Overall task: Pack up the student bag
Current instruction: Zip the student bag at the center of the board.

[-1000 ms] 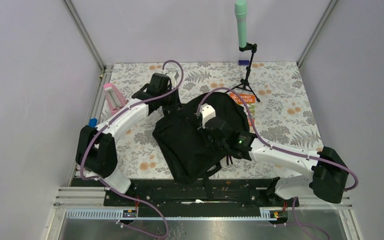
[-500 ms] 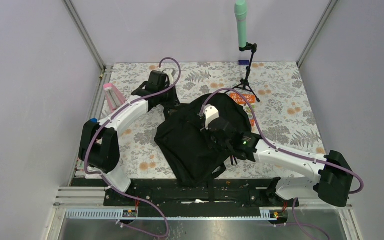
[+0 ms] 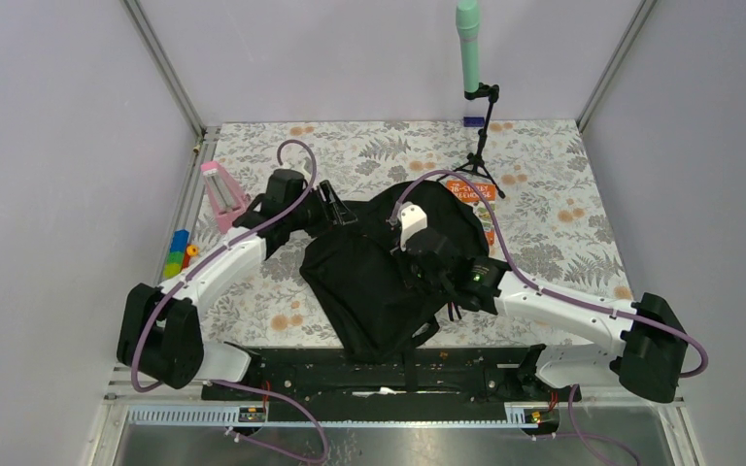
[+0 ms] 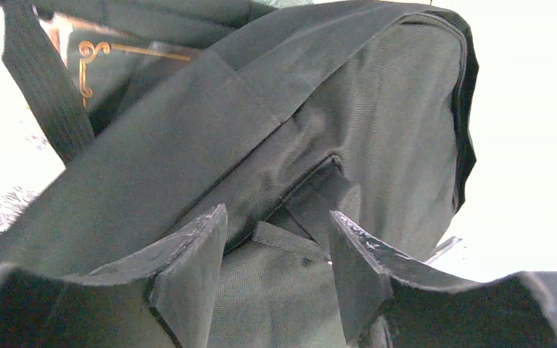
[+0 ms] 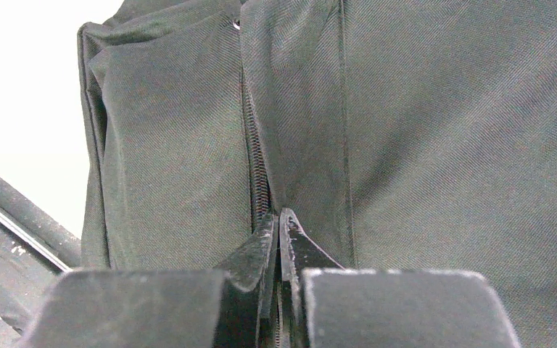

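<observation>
Packing barely begun, I judge: my right fingers [image 5: 279, 243] pinch the bag [image 3: 379, 277] zipper [image 5: 256, 170]; left fingers [image 4: 201, 262] gape, empty; book [image 3: 473, 191] waits on counter [image 3: 554, 175].

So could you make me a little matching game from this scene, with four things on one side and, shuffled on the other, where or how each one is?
Things
1. left gripper
2. right gripper
3. orange book
4. mint green tube

Places and states
A. held up on a thin black tripod at the far edge of the table
B. jaws pinched shut at the zipper of the large black fabric backpack
C. partly hidden under the backpack's far side
D. jaws open, facing the backpack up close

Pairs: 1-D, 2-B, 3-C, 4-A
</observation>
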You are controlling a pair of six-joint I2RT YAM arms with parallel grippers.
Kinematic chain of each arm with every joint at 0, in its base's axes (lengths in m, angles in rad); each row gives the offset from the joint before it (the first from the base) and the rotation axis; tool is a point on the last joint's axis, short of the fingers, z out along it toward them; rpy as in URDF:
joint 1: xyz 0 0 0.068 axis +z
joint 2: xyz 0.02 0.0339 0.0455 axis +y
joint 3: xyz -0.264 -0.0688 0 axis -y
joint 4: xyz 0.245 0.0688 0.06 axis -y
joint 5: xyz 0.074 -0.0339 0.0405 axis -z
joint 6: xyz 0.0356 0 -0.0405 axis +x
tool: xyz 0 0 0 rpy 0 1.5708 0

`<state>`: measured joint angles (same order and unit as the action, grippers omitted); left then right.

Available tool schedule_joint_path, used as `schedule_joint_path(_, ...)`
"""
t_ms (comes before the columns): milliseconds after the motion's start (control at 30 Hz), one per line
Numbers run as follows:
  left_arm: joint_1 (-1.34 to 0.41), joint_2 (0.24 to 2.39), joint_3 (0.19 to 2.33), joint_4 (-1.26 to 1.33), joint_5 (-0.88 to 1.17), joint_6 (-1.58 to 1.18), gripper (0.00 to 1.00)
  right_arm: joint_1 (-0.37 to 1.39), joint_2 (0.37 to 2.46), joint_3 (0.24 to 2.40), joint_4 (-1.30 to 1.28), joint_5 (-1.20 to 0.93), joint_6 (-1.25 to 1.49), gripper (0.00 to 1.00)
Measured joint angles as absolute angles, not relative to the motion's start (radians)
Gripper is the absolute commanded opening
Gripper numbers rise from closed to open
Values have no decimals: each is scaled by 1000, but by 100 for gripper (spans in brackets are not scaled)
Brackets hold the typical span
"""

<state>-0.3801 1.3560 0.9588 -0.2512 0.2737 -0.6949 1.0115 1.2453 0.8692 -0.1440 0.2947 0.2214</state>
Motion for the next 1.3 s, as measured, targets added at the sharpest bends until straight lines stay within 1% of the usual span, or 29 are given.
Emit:
schedule_joint_path(167,-380,1357,851,-154,291,-860,51,1011,1236,862,-144,295,231,0)
schedule_joint_path(233,-380,1357,827,-120,291,-904,49,1011,1229,857,-144,295,235,0)
schedule_joint_path(633,-402,1357,807,8,296,-1022,40,1011,1222,853,-145,294,253,0)
schedule_joint_path(767,-419,1359,807,14,300,-1031,40,1011,1222,853,-145,293,255,0)
schedule_joint_path(1000,-421,1358,805,3,282,-1026,48,1011,1222,853,-145,293,256,0)
schedule_joint_path(1300,-421,1348,780,-15,248,-1013,47,1011,1222,853,-145,286,256,0)
